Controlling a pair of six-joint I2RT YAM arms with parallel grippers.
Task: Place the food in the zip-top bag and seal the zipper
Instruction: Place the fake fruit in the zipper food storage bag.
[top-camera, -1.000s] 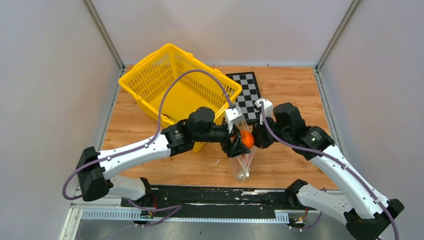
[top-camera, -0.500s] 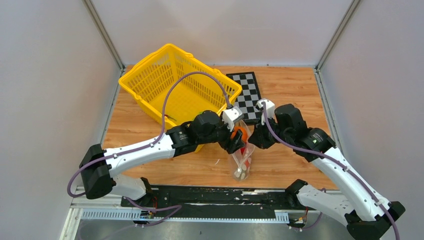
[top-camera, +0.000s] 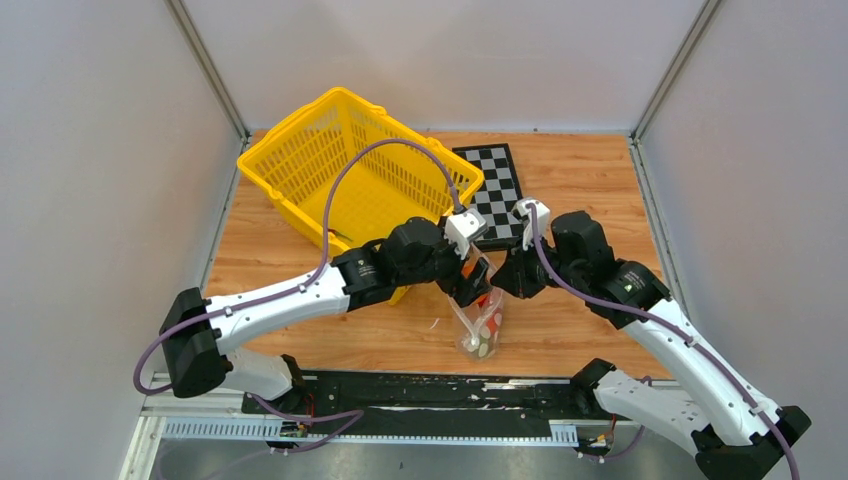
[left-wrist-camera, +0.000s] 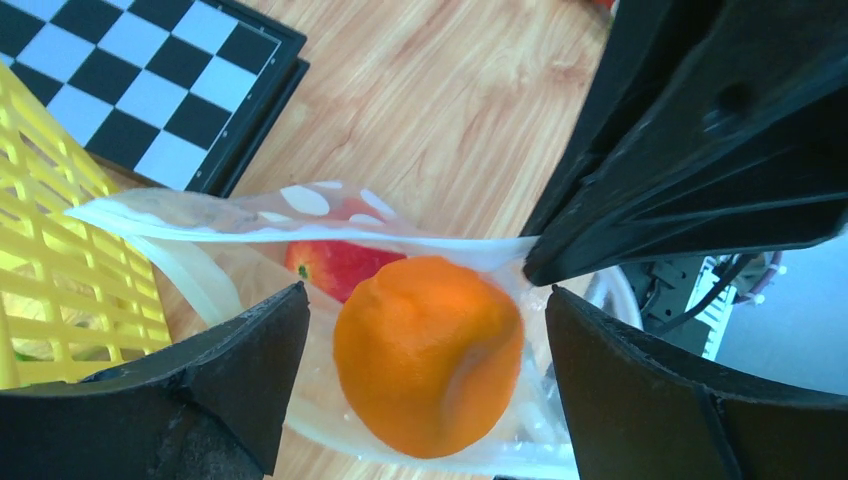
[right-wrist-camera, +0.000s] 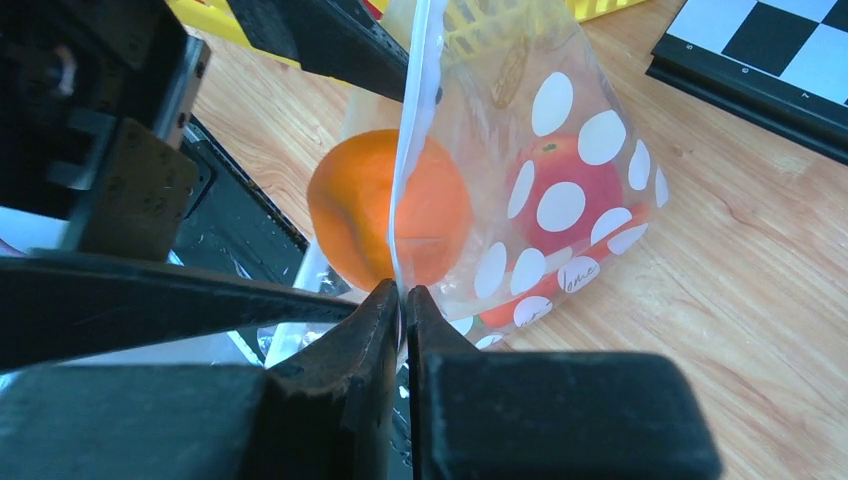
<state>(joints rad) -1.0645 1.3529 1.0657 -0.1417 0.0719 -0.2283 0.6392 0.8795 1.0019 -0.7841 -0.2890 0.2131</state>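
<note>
The orange (left-wrist-camera: 428, 355) sat in the open mouth of the bag (right-wrist-camera: 490, 150), beside a red tomato (left-wrist-camera: 335, 268) inside. The left gripper (left-wrist-camera: 425, 305) straddled it, jaws spread wide and clear of it on both sides. The right gripper (right-wrist-camera: 403, 300) was clenched on the bag's edge, holding it upright over the table (top-camera: 560, 180), near the yellow basket (top-camera: 330, 150).

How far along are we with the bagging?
Done: a tomato lies inside the bag. In hand: the right gripper is shut on the bag's zipper edge, holding the mouth up. The orange sits in that mouth between the open left gripper fingers, untouched. Left: withdraw the left gripper, add any other food, then seal the zipper, which is open.
</note>
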